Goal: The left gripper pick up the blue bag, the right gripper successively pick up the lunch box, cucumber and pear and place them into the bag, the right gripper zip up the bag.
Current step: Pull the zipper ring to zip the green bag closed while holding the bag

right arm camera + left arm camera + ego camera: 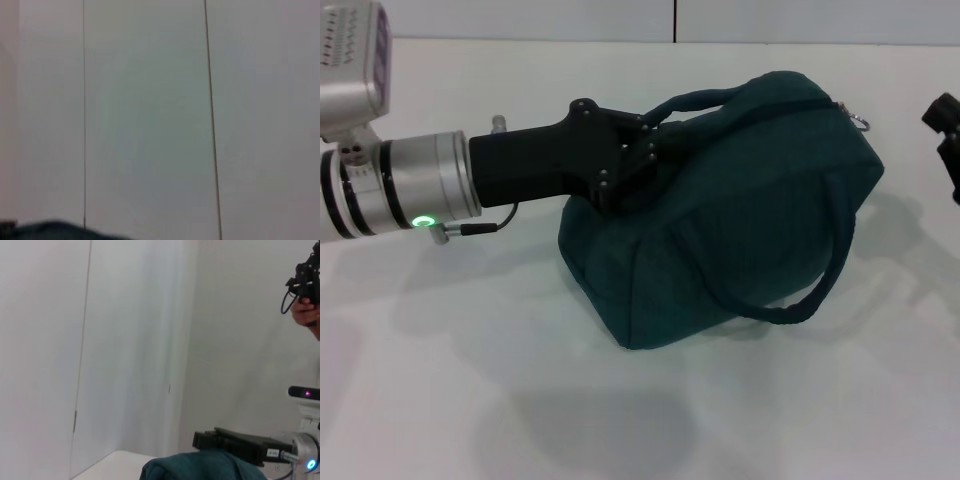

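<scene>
On the white table [440, 400], the left tool [630, 150] grips the zipped blue bag [720, 220] (packing apparently done); the right tool [945, 125], state unreadable, is beside it. Next: the right tool reaches for the bag's right end to grip it.

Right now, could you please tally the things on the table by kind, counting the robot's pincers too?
Blue bag: 1
Pincers: 2, left pincer at the bag's top, right pincer at the view's edge
Lunch box, cucumber, pear: 0 visible
Total: 3

A plain white matte table [470, 400] is filling the lower view, its far edge meeting a pale panelled wall [125, 340] that is showing thin vertical seams.
</scene>
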